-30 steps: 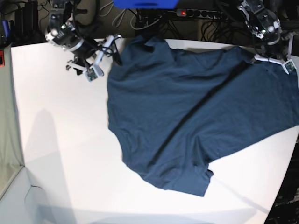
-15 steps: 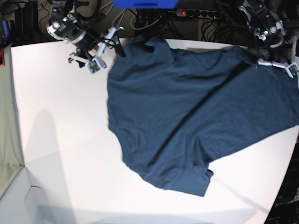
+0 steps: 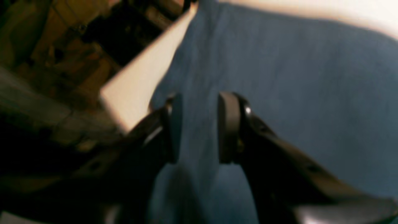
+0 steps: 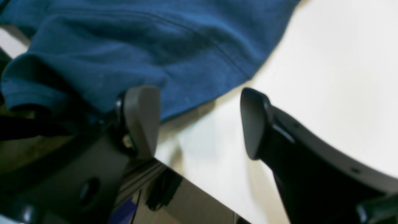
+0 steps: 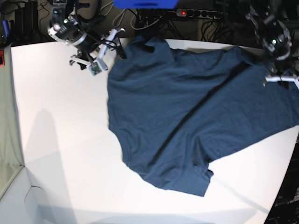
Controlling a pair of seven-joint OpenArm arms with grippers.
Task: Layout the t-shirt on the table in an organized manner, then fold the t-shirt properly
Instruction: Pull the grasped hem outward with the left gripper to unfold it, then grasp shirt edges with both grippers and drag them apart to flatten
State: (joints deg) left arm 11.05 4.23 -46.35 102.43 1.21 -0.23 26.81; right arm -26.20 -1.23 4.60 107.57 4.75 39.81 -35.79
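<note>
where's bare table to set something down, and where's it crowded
Bare table runs along the base view's left side and near edge, bordered by the t-shirt. Crowded: the far-left corner by the right gripper, and the shirt-covered right side under the left gripper.

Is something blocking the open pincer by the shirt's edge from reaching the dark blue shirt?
Nothing visible. The right pincer stands open over bare white table, and the dark navy-blue cloth t-shirt has its hem just ahead, with only tabletop between.
</note>
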